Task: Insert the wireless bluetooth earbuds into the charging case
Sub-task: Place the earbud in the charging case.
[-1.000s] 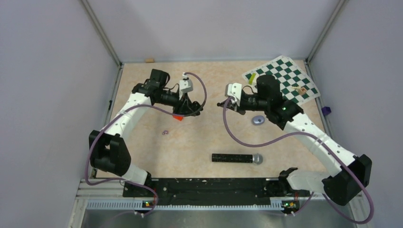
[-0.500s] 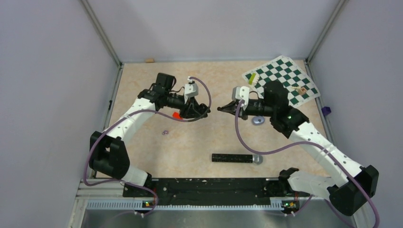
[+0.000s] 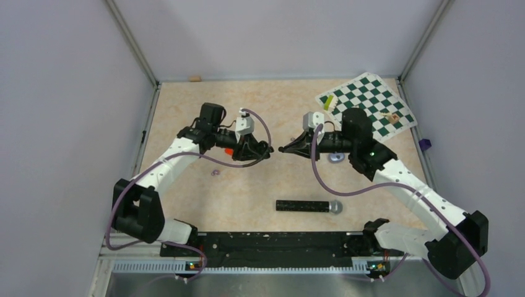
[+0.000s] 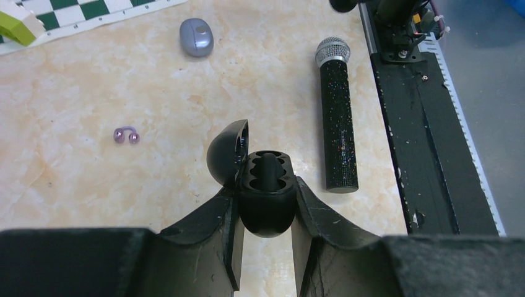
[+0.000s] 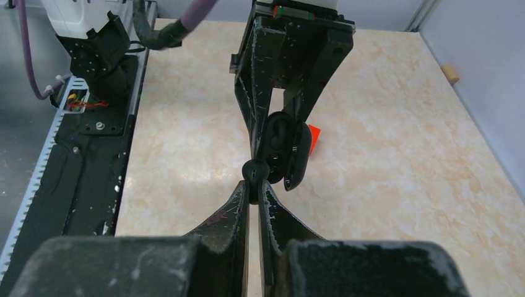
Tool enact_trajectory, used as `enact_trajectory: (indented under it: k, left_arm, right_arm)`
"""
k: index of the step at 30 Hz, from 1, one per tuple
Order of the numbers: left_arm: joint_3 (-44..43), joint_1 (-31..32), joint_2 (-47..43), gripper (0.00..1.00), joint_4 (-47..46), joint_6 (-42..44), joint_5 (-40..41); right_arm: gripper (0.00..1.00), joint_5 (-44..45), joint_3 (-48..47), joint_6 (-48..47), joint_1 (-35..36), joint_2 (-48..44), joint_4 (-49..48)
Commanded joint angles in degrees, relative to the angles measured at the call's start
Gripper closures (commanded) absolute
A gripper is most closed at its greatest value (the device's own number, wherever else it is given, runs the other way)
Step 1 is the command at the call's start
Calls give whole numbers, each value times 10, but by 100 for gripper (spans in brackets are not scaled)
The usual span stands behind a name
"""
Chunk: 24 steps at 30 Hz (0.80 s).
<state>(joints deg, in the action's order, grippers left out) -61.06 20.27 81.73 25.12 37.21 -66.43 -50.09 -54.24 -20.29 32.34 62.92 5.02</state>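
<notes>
My left gripper [image 4: 266, 187] is shut on the charging case [image 4: 267, 213], a glossy black pod held above the table with its lid [image 4: 225, 151] hinged open and its wells facing my right gripper. My right gripper [image 5: 254, 184] is shut on one tiny black earbud [image 5: 254, 171] pinched at its fingertips. The earbud is close to the case's open face [image 5: 280, 139]. In the top view the left gripper [image 3: 263, 150] and the right gripper [image 3: 283, 149] are nearly tip to tip at mid-table. The other earbud is not visible.
A red block [image 3: 228, 150] lies under the left gripper. Tiny purple rings [image 3: 215, 172] lie to its near left. A grey-blue computer mouse sits under the right arm. A black microphone [image 3: 308, 206] lies near the front. A chessboard mat [image 3: 368, 102] is at the back right.
Both arms have closed in on each other. The right gripper with the earbud has moved slightly toward the front, and its tip is now close to the open case held by the left gripper.
</notes>
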Motion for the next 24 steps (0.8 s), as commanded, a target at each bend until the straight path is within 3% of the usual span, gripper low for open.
enact_trajectory:
  k: [1, 24]
  left_arm:
    - [14, 1, -50, 100, -60, -23, -26]
    - [35, 20, -47, 100, -129, -85, 2]
  right_arm:
    - [95, -28, 8, 39, -7, 0, -67]
    - [95, -49, 61, 103, -5, 48, -168]
